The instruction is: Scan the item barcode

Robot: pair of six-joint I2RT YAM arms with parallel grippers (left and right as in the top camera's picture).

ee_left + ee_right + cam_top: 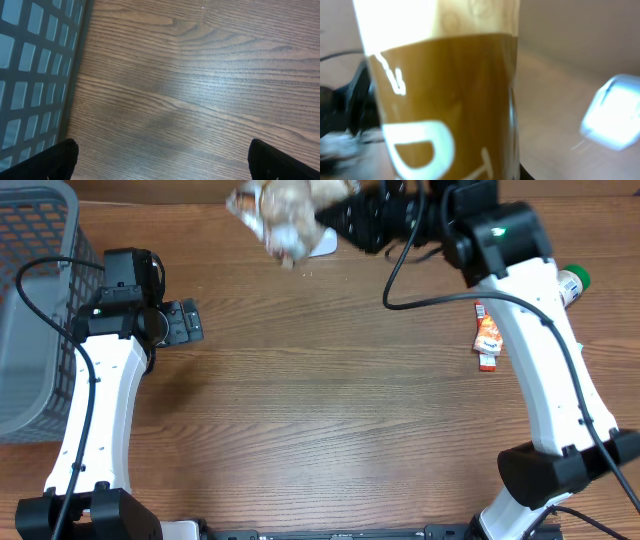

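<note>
The item is a crinkled brown and pale snack bag [280, 215], blurred, held up at the far middle of the table. My right gripper [342, 220] is shut on its right end. In the right wrist view the bag [445, 100] fills the frame, brown with large white letters; no barcode shows. A white scanner-like device [615, 120] lies on the table beyond it, and its edge peeks out under the bag [326, 246] in the overhead view. My left gripper [186, 321] stands open over bare wood, its fingertips [60, 160] wide apart with nothing between them [167, 162].
A grey mesh basket [30, 300] stands at the left edge, and its wall [30, 75] is close to my left gripper. An orange sachet [487, 337] and a green-capped bottle [573, 283] lie at the right beside the right arm.
</note>
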